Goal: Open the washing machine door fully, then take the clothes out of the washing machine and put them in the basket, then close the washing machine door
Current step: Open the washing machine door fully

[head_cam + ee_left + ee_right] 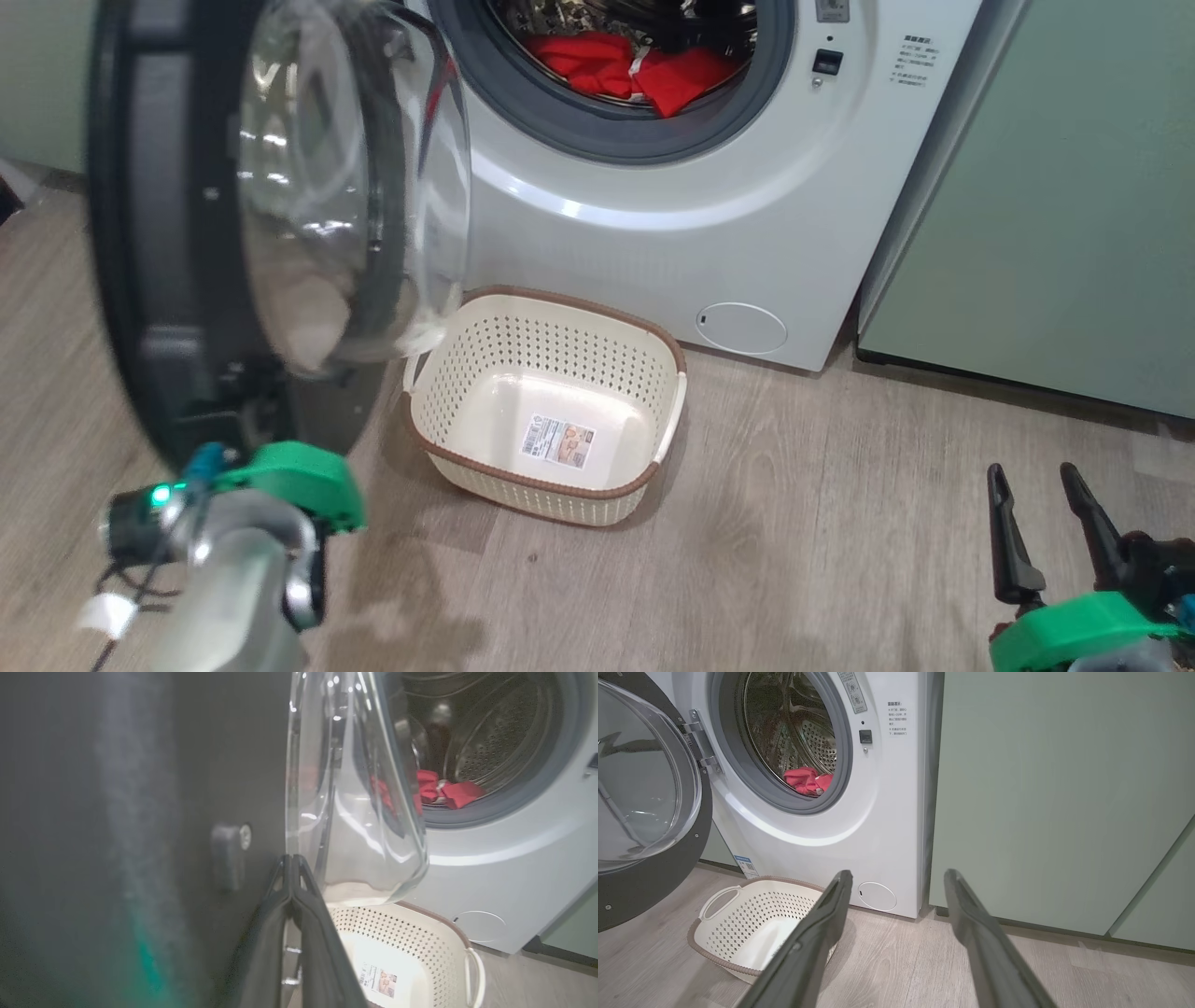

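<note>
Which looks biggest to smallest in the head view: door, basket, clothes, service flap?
1. Door, though it stands nearest the camera, which inflates it.
2. Basket.
3. Clothes.
4. Service flap.

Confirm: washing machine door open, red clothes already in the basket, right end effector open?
No. The clothes lie inside the washing machine; the basket holds none, per the head view. The washing machine door is open and the right end effector is open.
</note>
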Tool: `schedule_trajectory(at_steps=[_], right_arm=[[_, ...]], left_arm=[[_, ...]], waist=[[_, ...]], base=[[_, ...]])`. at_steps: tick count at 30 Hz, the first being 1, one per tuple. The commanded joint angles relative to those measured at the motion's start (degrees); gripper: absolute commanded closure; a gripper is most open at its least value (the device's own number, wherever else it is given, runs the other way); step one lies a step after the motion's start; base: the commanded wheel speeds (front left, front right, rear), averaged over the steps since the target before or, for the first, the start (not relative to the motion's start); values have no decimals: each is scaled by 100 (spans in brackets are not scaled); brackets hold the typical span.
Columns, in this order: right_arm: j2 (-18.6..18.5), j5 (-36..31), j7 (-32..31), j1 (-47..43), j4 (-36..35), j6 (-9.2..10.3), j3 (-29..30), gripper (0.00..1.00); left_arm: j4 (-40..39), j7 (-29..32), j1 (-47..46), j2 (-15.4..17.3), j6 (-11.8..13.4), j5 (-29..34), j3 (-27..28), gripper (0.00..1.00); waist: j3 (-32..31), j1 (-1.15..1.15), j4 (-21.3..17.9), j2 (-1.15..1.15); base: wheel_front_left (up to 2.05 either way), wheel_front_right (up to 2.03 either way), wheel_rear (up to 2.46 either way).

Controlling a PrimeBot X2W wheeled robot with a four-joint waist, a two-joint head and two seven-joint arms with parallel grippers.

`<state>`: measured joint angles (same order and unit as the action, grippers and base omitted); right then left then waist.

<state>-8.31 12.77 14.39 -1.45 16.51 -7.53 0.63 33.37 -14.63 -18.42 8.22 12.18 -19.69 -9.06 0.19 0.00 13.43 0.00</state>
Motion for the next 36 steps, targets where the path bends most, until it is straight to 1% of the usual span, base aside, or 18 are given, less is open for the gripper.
schedule_trajectory(at_steps=[1, 7, 8, 17, 28, 31, 33, 34, 36], right_arm=[[-76, 35, 61, 62, -152, 4, -119, 0], [-106, 46, 61, 89, -161, 4, -135, 0], [-125, 45, 61, 115, -167, 4, -140, 0], [-205, 40, 61, 265, -178, 4, -193, 0], [-227, 42, 61, 360, -136, 4, -271, 0], [-211, 50, 61, 357, -117, 4, -297, 0], [-195, 53, 61, 328, -115, 4, -294, 0], [-195, 53, 61, 328, -115, 4, -294, 0], [-171, 53, 61, 297, -106, 4, -302, 0]], left_arm=[[-115, -37, -222, 204, 52, 7, 306, 100], [63, -37, -305, 448, 57, 29, 923, 100], [139, -37, -374, 507, 46, 23, 1111, 100], [566, -37, -830, 745, -41, 36, 1853, 100], [1013, -37, -1178, 890, 11, 182, 2584, 100], [1067, -37, -1152, 886, -38, 270, 2697, 100], [1037, -37, -1103, 818, -125, 362, 2690, 100], [1037, -37, -1103, 818, -125, 362, 2690, 100], [972, -37, -1041, 715, -211, 463, 2654, 100]], waist=[[8, 0, 10, 0], [91, 0, 55, 0], [148, 0, 64, 0], [399, 0, 44, 0], [482, 0, -72, 0], [417, 0, -111, 0], [365, 0, -119, 0], [365, 0, -119, 0], [302, 0, -139, 0]], base=[[0, 0, 0], [0, 0, 0], [0, 0, 0], [0, 0, 0], [0, 0, 0], [0, 0, 0], [0, 0, 0], [0, 0, 0], [0, 0, 0]])
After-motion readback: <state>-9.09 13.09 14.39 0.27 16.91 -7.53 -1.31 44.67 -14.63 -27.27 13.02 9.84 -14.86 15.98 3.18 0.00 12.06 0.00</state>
